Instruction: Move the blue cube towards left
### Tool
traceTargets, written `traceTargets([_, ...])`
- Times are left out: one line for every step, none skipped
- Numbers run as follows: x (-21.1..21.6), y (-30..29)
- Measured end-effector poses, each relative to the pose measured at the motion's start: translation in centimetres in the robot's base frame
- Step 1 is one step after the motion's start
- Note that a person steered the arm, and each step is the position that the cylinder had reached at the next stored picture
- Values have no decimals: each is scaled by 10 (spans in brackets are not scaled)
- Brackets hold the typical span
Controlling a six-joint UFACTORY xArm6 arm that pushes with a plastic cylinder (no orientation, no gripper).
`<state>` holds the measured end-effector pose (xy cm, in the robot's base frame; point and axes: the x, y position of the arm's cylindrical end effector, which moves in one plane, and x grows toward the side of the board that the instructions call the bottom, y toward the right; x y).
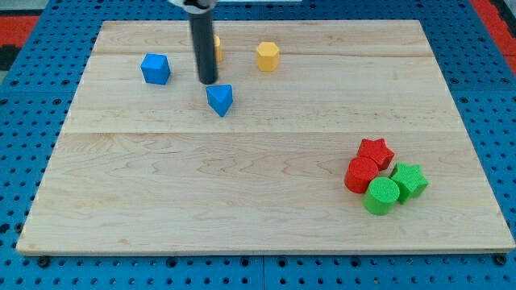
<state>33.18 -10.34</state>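
The blue cube (156,68) sits near the view's top left on the wooden board (242,185). My tip (209,81) is to the cube's right, a short gap away, not touching it. A blue wedge-shaped block (219,99) lies just below and to the right of my tip. A yellow block (217,48) is mostly hidden behind the rod.
A yellow hexagonal block (268,55) sits to the right of the rod near the top. At the lower right, a red star (376,151), a red cylinder (362,174), a green cylinder (381,196) and a green star (409,179) are clustered together.
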Motion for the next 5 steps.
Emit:
traceTargets([-8,-60])
traceTargets([-29,-50])
traceTargets([-59,-64])
traceTargets([-63,-76])
traceTargets([-28,-92])
